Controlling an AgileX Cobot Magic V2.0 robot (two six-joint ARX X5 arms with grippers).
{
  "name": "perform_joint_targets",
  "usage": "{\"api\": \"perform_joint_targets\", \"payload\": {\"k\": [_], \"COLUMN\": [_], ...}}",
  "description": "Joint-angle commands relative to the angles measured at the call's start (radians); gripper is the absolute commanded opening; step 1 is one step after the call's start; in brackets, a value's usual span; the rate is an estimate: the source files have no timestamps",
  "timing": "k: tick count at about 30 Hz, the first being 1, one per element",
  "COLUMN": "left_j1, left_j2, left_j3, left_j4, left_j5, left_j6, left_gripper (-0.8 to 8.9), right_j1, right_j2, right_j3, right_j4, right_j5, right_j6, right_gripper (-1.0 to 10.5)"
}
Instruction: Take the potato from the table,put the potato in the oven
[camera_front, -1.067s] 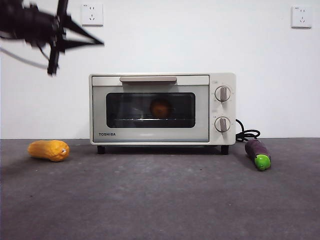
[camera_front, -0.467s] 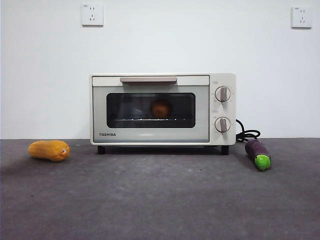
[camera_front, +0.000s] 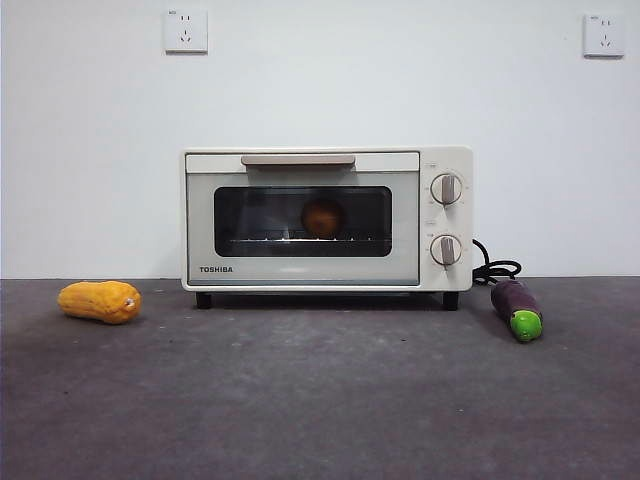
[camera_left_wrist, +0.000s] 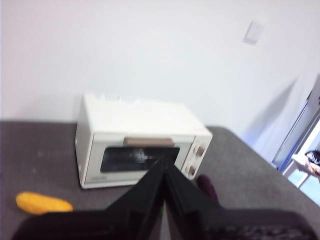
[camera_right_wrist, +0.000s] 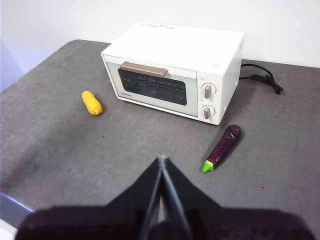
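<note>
The cream-white oven stands at the back of the table with its glass door closed. Behind the glass, on the rack, sits the orange-brown potato. The oven also shows in the left wrist view and the right wrist view; the potato is not discernible there. My left gripper is shut and empty, held high and back from the oven front. My right gripper is shut and empty, high above the table's near side. Neither arm shows in the front view.
A yellow-orange corn cob lies left of the oven, also seen as the cob in the right wrist view. A purple eggplant with a green tip lies to the right, beside the black cord. Wall sockets sit above.
The arm seen at the front view's upper left one second ago has withdrawn out of that view. The oven, potato, corn and eggplant have not moved.
</note>
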Motion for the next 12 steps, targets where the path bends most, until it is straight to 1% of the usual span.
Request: {"api": "perform_joint_targets", "payload": {"k": [1, 6, 12], "left_j1": [-0.003, -0.003, -0.003], "left_j2": [-0.028, -0.034, 0.042], "left_j3": [-0.006, -0.006, -0.006], "left_j4": [0.004, 0.004, 0.003], "left_j5": [0.010, 0.027, 0.027], "left_j6": [0.020, 0.020, 0.020], "left_gripper": [-0.04, -0.04, -0.04], "right_j1": [0.000, 0.000, 0.000], "right_j2": [-0.002, -0.002, -0.002], "right_j3": [-0.006, -0.006, -0.006], "right_j4": [-0.023, -0.023, -0.023], "right_j5": [0.003, 0.003, 0.003], "right_j6": [-0.007, -0.007, -0.007], "right_gripper": [0.0, 0.0, 0.0]}}
